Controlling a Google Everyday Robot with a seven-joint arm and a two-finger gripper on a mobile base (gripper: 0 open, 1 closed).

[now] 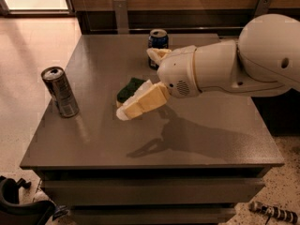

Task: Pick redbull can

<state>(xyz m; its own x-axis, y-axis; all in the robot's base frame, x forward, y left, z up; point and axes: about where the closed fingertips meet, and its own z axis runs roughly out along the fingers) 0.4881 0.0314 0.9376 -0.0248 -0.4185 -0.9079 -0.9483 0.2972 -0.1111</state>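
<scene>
1. camera view: the redbull can stands upright near the 9 o'clock edge of the table, touching nothing.
2. the gripper reaches in from 3 o'clock and hangs over the table's middle, well apart from the redbull can, which is at its 9 o'clock.
3. a blue can stands at the table's 12 o'clock, just behind the gripper.
4. the jaws are spread and hold nothing; one finger points toward 8 o'clock, the other sits by the blue can.
5. a sponge lies partly hidden under the gripper.
</scene>
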